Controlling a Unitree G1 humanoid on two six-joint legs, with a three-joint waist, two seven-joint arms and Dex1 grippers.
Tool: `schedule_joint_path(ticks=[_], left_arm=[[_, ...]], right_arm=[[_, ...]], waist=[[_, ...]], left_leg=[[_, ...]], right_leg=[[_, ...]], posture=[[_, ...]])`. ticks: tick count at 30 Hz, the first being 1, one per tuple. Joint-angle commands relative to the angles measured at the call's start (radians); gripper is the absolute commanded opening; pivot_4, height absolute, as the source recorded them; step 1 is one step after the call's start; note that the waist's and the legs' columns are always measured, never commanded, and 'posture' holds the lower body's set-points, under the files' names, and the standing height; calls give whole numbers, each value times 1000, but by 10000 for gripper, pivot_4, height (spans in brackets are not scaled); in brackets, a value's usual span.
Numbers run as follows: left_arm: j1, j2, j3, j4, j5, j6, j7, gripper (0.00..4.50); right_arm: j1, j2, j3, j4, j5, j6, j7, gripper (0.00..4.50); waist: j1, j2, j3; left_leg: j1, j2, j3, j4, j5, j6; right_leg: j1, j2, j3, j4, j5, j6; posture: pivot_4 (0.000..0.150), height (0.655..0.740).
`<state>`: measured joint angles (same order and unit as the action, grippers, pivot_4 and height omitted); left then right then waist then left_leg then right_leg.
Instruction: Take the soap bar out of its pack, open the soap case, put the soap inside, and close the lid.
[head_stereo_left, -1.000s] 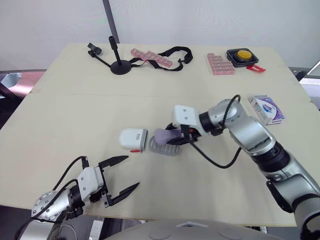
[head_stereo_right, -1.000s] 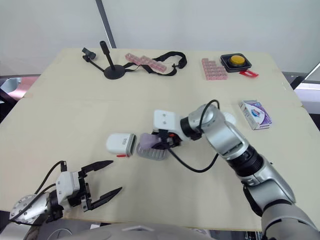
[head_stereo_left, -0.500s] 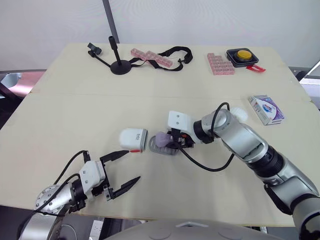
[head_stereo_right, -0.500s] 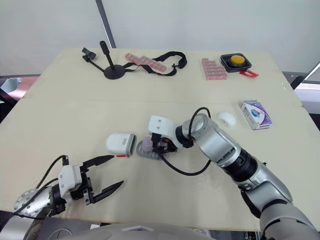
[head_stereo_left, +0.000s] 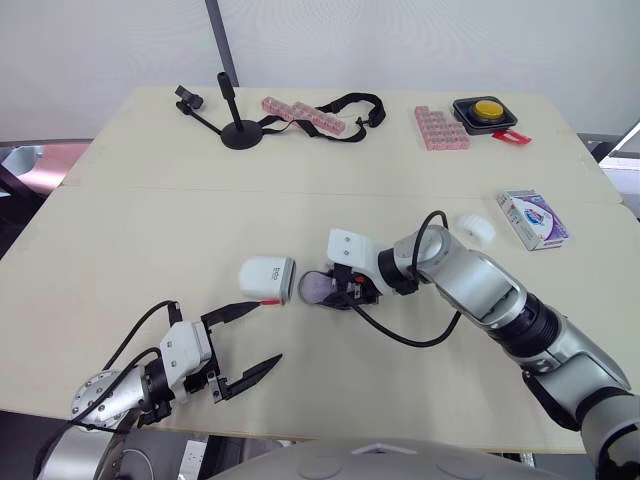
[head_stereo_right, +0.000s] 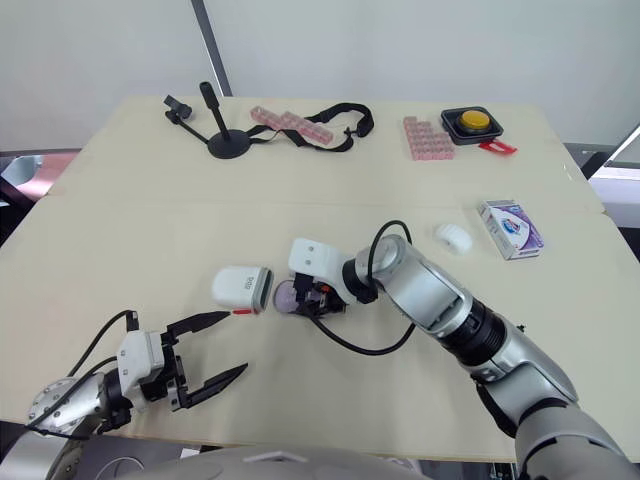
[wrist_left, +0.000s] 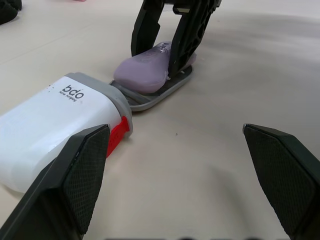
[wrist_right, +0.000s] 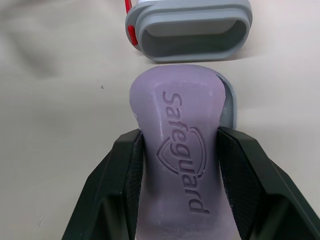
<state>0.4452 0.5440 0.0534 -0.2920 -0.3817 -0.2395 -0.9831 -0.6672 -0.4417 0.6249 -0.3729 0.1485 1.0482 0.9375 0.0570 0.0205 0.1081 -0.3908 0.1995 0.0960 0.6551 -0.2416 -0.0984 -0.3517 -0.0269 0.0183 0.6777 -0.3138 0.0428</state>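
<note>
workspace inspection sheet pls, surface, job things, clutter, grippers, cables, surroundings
surface: pale table, a seam running across it.
job's things: purple soap bar lies on the grey tray, at the open mouth of the white case; soap pack sits at the table's right edge.
clutter: black stand, pink pill boxes, black strap, yellow button box, small white object.
grippers: right gripper, jaws shut on the soap bar; left gripper, jaws open, holding nothing.
cables: black cable loops from the right wrist; another at the left wrist.
surroundings: white wall, grey pole.
</note>
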Motion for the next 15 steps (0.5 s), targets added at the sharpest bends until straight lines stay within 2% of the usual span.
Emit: schedule_joint_path(ticks=[1,2,4,9,15], left_arm=[[10,0,-4,-31,-15,1,5,45000],[11,-1,-4,-33,-14,1,6,45000],[14,-2,-3,-34,-12,1,9,45000],[18,0,-3,-34,-12,0,11,45000],[11,0,-7,-30,-8,3,13,45000]], right_arm=[[-34,5,-8,-6,23,6,-5,17797],[-38,7,-9,-5,26,9,-5,17797],[-50,12,-14,-5,30,6,-7,28241],[-71,4,-27,-20,54,12,-7,44692],[-68,-29,-76,-67,99,9,2,44692]], waist=[[0,0,0],[0,0,0],[-1,0,0],[1,0,0],[3,0,0]], left_leg=[[0,0,0,0,0,0],[0,0,0,0,0,0],[0,0,0,0,0,0],[0,0,0,0,0,0],[0,0,0,0,0,0]], right_leg=[[0,0,0,0,0,0],[0,0,0,0,0,0],[0,0,0,0,0,0],[0,0,0,0,0,0],[0,0,0,0,0,0]], posture=[[1500,7400],[1500,7400],[1500,7400],[1500,7400],[1500,7400]])
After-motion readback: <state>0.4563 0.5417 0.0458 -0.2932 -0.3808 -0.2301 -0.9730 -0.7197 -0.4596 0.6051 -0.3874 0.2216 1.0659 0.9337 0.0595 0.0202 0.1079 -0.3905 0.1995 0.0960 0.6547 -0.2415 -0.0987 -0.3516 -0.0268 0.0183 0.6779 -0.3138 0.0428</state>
